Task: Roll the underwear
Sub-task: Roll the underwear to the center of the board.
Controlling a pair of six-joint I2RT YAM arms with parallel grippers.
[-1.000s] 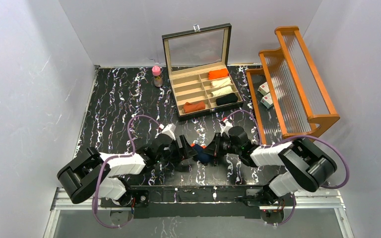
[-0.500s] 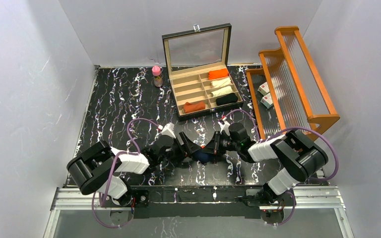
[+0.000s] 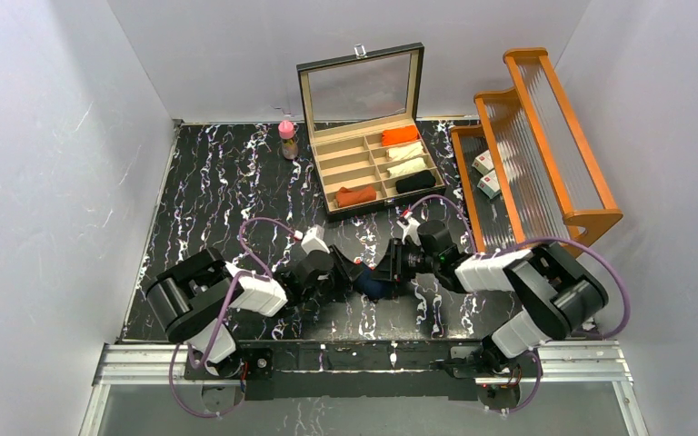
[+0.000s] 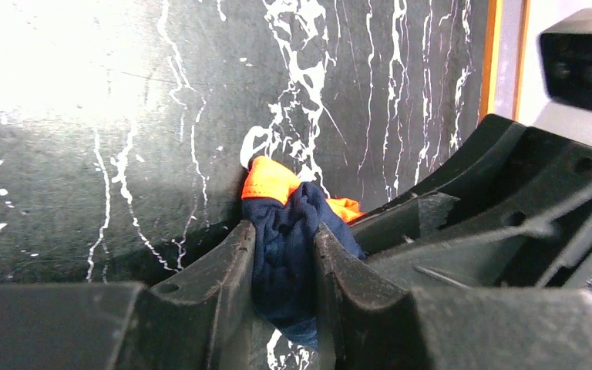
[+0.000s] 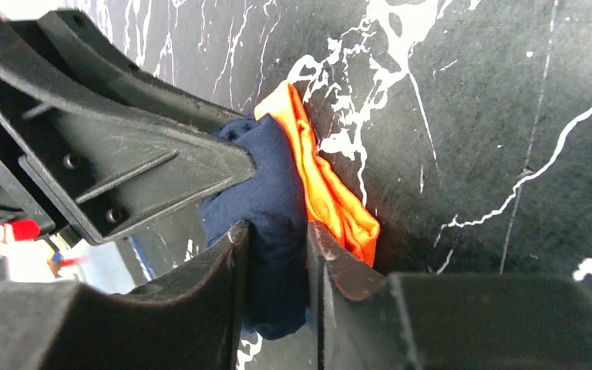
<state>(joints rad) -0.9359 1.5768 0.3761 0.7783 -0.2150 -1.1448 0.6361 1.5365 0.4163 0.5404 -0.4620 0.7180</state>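
Soft, even light fills the overhead view. In the left wrist view glare whitens the table [image 4: 38, 46] at upper left. The underwear [image 5: 270, 208] shows sharp; nearby fingers [image 5: 169, 316] look dark, blurred.

I log a black, white-veined table [image 3: 227, 182] carrying an open compartment box [image 3: 377, 168], pink-capped bottle [image 3: 287, 139], wooden rack [image 3: 545, 145] — and navy underwear [image 3: 372, 283] near its front edge.

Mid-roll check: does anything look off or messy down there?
The navy underwear is a lumpy wad, not a tidy roll. The left gripper and right gripper pinch it from opposite sides, and its orange trim sticks out loose. The box and bottle look normal.
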